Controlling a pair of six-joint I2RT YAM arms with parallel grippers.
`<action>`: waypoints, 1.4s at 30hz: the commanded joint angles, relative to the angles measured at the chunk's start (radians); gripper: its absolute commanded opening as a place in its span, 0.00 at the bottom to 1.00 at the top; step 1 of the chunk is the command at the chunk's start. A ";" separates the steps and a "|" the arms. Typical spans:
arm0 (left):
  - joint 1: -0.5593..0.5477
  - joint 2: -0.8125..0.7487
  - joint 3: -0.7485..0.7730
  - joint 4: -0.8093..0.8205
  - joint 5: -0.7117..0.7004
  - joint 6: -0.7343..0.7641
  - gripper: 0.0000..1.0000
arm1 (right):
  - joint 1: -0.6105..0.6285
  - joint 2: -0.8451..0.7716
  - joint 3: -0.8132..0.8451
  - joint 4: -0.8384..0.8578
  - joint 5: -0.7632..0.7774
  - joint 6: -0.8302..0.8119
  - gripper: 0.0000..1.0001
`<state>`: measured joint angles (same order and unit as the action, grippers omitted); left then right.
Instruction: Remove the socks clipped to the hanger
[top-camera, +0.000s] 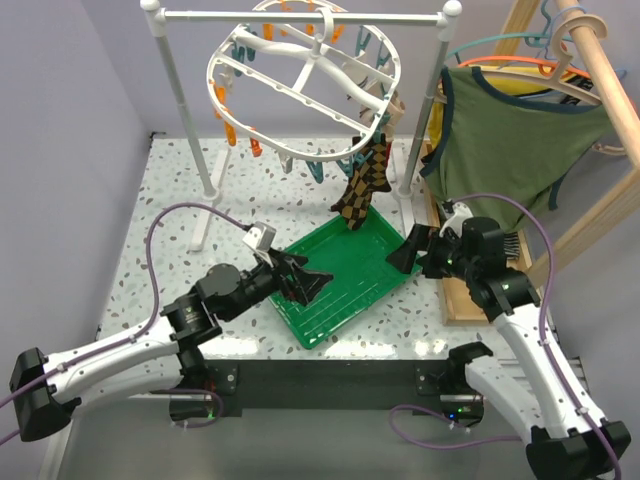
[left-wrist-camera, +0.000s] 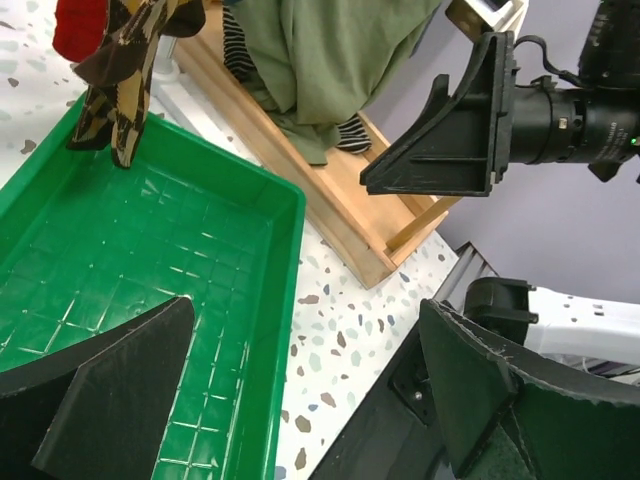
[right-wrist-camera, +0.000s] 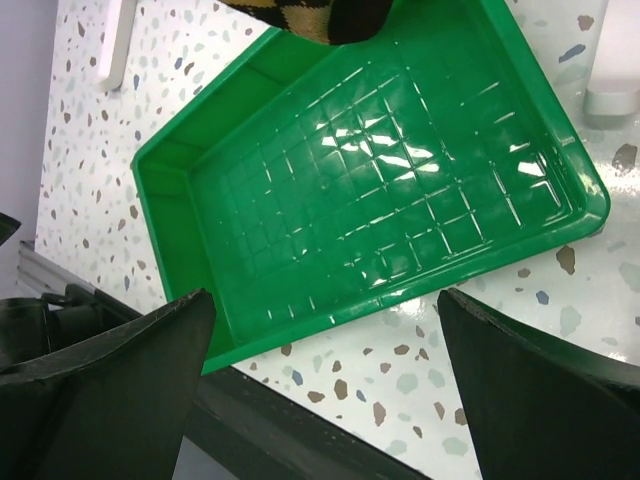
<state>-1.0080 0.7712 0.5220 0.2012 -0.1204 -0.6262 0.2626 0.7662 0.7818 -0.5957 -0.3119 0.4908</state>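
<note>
1. Left gripper: jaws spread wide, holding nothing, well above the tray.
2. Right gripper: jaws also spread and empty, facing the left gripper across the tray.
3. Checkered sock: clipped to the hanger, above and beyond both grippers.
4. Red sock: just beside the checkered sock.
5. Tray sits under the socks, likely to catch them.
</note>
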 joint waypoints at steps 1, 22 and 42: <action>0.002 -0.101 -0.003 0.012 -0.018 -0.004 1.00 | 0.007 0.036 0.073 -0.003 -0.033 -0.063 0.99; 0.003 0.094 0.312 -0.011 0.082 0.118 0.81 | 0.299 0.324 0.358 0.181 0.140 -0.072 0.98; 0.048 0.258 0.562 -0.123 -0.019 0.168 0.75 | 0.215 0.479 0.628 0.189 0.133 -0.210 0.69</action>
<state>-0.9825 0.9916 1.0042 0.0929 -0.1642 -0.4850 0.5335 1.2358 1.3754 -0.4480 -0.1501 0.2932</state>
